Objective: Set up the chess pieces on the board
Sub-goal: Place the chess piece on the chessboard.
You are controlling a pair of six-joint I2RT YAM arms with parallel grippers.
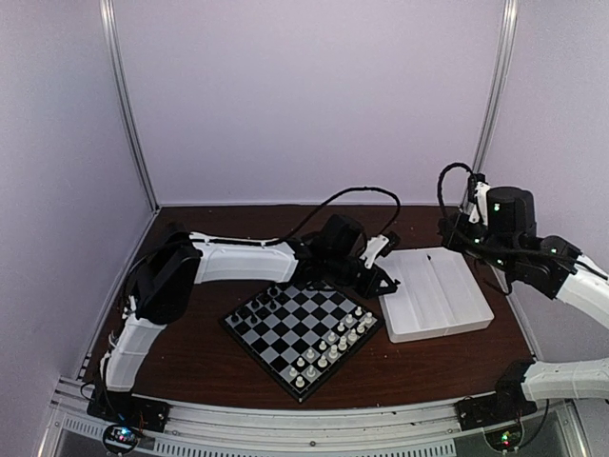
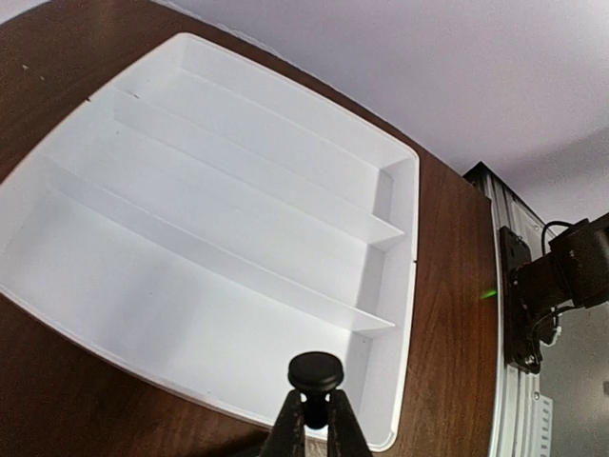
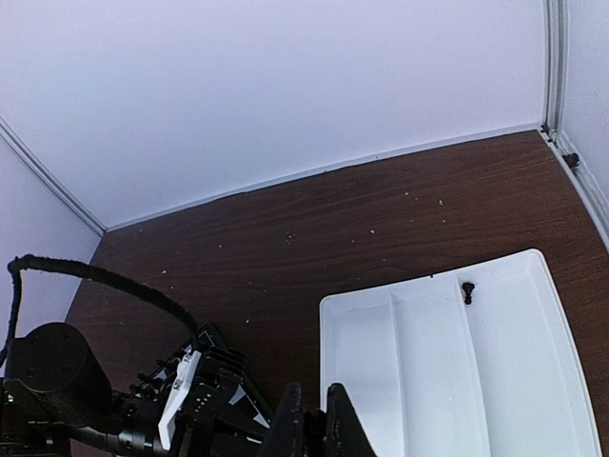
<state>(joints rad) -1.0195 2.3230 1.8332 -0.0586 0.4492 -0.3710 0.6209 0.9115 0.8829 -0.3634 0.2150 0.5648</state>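
Left gripper: you have it pinched on a black chessman, just under its round head, above the white tray.
Right gripper: fingers pressed together on nothing, raised near the tray's far right corner.
Tray: one more black piece sits beside a divider, near the far wall.
Board: on the worktop just left of the tray, with black chessmen along its far-left edge and white chessmen along the near-right.

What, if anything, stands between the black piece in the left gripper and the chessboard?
Nothing visible does. The left gripper holds the black piece at the white tray's edge, and the board lies close beside the tray, its middle squares bare.
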